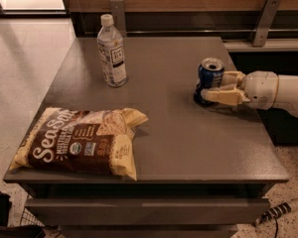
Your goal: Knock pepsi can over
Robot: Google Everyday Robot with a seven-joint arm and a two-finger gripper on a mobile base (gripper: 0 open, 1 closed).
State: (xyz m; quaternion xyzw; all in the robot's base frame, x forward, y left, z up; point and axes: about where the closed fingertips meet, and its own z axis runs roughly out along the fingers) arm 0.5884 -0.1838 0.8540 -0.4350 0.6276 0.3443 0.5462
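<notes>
The pepsi can point(210, 73), dark blue with a silver top, stands upright near the right edge of the grey table point(179, 133). My gripper point(212, 87) reaches in from the right on a white arm. One cream finger point(219, 95) lies across the front of the can's lower half. The other passes behind the can, so the can sits between them. The gripper looks closed on the can.
A clear water bottle point(112, 52) with a white cap stands at the back left of the table. A brown and cream snack bag point(79, 142) lies at the front left. A wall and metal brackets point(264, 19) run behind the table.
</notes>
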